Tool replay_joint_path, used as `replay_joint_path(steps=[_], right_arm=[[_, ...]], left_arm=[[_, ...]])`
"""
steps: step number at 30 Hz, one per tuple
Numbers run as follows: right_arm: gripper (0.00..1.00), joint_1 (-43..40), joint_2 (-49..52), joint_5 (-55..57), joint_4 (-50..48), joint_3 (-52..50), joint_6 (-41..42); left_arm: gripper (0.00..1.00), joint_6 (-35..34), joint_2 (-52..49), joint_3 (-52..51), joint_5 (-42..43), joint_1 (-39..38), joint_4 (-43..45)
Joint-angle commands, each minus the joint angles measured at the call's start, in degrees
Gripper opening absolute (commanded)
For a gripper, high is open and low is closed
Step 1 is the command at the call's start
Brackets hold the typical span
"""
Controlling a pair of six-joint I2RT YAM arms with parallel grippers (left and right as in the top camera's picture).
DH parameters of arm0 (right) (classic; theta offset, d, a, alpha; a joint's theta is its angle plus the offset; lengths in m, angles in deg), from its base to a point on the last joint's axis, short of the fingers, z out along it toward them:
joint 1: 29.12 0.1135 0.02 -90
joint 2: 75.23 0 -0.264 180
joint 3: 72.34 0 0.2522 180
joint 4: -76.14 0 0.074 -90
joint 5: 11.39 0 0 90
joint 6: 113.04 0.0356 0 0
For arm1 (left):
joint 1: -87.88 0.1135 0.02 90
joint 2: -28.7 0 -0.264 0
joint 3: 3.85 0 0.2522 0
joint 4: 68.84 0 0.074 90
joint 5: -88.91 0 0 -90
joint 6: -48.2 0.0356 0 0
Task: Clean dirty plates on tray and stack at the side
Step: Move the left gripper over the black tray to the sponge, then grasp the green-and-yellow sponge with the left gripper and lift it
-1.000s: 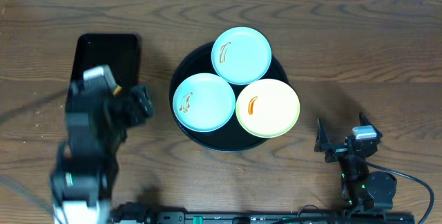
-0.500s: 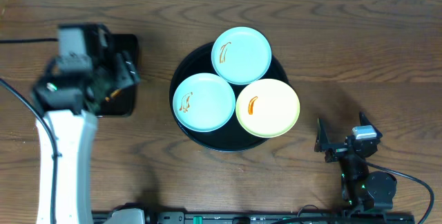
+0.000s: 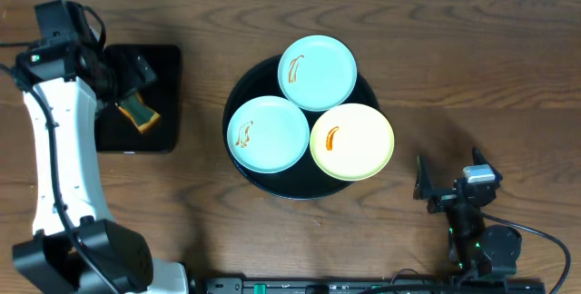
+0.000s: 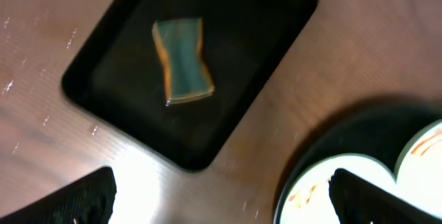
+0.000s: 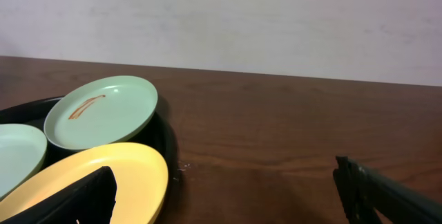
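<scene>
Left wrist view: sponge lies just ahead of the open left end effector [image 4: 228,207]

I have the left end effector over the far left of the table [image 3: 472,58], jaws wide and empty. The sponge [image 4: 181,61] lies in the rectangular tray [image 4: 262,37] just ahead of it. Its long axis runs roughly away from the camera, so I judge the jaws would close across its short width. The dirty plates [image 3: 269,133] sit on the round tray [image 3: 272,188] mid-table, off to the right. My right end effector [image 5: 228,200], also wide open and empty, sits near right beside the yellow plate [image 3: 352,140].

The overhead view is sharp and evenly lit; the tray [image 3: 281,185] throws a soft shadow on the worktop [image 3: 472,67]. The left wrist view is blurred, with white glare at lower left.
</scene>
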State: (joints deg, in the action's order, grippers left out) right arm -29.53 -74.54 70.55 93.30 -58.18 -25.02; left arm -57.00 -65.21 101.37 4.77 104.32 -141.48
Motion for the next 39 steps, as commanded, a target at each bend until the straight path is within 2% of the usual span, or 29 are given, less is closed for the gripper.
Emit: replay_joint_path(steps=[1,7,8,9,10,15,32,33,34,37,39], right_arm=[[0.99,0.48,-0.28,0.09,0.24,-0.09,-0.44],[0.99,0.48,-0.28,0.09,0.24,-0.09,-0.44],[0.99,0.48,-0.28,0.09,0.24,-0.09,-0.44],[0.99,0.48,-0.28,0.11,0.24,-0.09,-0.44],[0.99,0.48,-0.28,0.09,0.24,-0.09,-0.44],[0.99,0.48,-0.28,0.09,0.24,-0.09,-0.44],[0.99,0.48,-0.28,0.09,0.24,-0.09,-0.44],[0.99,0.48,-0.28,0.09,0.24,-0.09,-0.44],[0.99,0.48,-0.28,0.09,0.24,-0.09,-0.44],[0.99,0.48,-0.28,0.11,0.24,-0.09,-0.44],[0.99,0.48,-0.28,0.11,0.24,-0.09,-0.44]], left_arm=[[0.99,-0.33,-2.56,0.55,-0.87,0.26,2.64],[0.99,-0.35,-9.38,0.55,-2.71,0.26,5.44],[0.98,-0.35,-10.56,0.55,-2.93,0.26,5.46],[0.92,-0.37,-11.67,0.55,-3.69,0.33,5.49],[0.88,-0.46,-12.85,0.55,-5.05,0.35,5.60],[0.87,-3.76,-18.75,0.55,-13.22,0.61,5.40],[0.86,-3.96,-31.04,0.48,-8.90,0.79,8.02],[0.82,-3.98,-31.19,0.48,-8.90,0.79,8.07],[0.75,-3.98,-31.21,0.48,-8.90,0.79,8.22],[0.64,-3.98,-31.19,0.48,-8.90,0.79,8.66],[0.53,-3.96,-31.19,0.48,-8.94,0.85,8.66]])
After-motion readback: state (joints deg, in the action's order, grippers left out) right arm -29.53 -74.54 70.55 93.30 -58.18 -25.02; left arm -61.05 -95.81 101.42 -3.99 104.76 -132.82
